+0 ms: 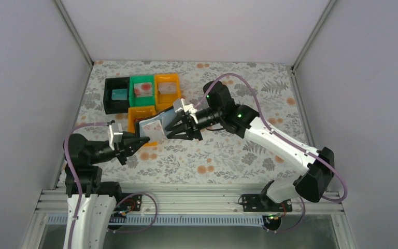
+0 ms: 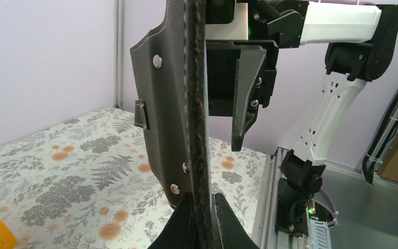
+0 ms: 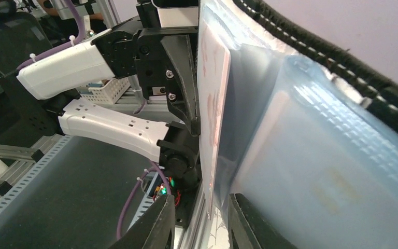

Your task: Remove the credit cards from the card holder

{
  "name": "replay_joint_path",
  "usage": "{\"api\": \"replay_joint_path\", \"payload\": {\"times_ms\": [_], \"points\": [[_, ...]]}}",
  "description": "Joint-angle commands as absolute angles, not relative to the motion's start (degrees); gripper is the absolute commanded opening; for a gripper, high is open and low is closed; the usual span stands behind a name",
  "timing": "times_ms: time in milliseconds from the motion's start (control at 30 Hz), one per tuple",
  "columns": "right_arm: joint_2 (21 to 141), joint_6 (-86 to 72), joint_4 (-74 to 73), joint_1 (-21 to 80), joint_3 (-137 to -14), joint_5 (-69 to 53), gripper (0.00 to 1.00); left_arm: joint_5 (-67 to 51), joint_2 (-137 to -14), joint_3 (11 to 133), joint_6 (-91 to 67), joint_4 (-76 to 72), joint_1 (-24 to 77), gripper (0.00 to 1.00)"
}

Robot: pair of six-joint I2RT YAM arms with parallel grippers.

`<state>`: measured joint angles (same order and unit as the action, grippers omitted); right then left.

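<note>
Card holder (image 1: 153,126) held in the air over the flowered table (image 1: 228,155), pale walls on three sides.
The left wrist view shows the left gripper (image 2: 203,228) clamped on its stitched edge. The right wrist view shows a whitish-red card (image 3: 213,104) standing out of the pocket, between the parted fingers of the right gripper (image 3: 201,223). The trays (image 1: 142,89) are just behind, and bare cloth reaches rightward.

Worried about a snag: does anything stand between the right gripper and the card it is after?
Nothing visible does. The whitish card with red print stands against the pale inside of the card holder, its edge between the open fingers of the right gripper. The left gripper pinches the holder's border, aside.
</note>
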<state>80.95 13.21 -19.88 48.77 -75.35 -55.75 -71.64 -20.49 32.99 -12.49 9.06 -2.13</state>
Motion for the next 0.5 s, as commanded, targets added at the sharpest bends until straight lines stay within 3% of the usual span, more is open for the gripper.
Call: {"api": "replay_joint_path", "payload": {"times_ms": [0,300,400,467], "points": [[82.03,12.69,-17.25,49.58,-77.38,-59.2,0.28,-72.52,-19.95,33.15,-12.45,6.89,-2.24,0.02],[85.14,12.19,-16.8,50.37,-79.64,-59.94,0.2,-72.55,-19.95,33.09,-12.48,6.6,-2.29,0.02],[85.36,11.52,-16.18,50.55,-80.06,-59.92,0.05,-72.51,-19.91,33.13,-12.48,6.74,-2.29,0.02],[84.85,11.15,-15.38,50.6,-79.65,-59.34,0.04,-72.52,-19.78,33.18,-12.48,6.83,-2.29,0.02]]}}
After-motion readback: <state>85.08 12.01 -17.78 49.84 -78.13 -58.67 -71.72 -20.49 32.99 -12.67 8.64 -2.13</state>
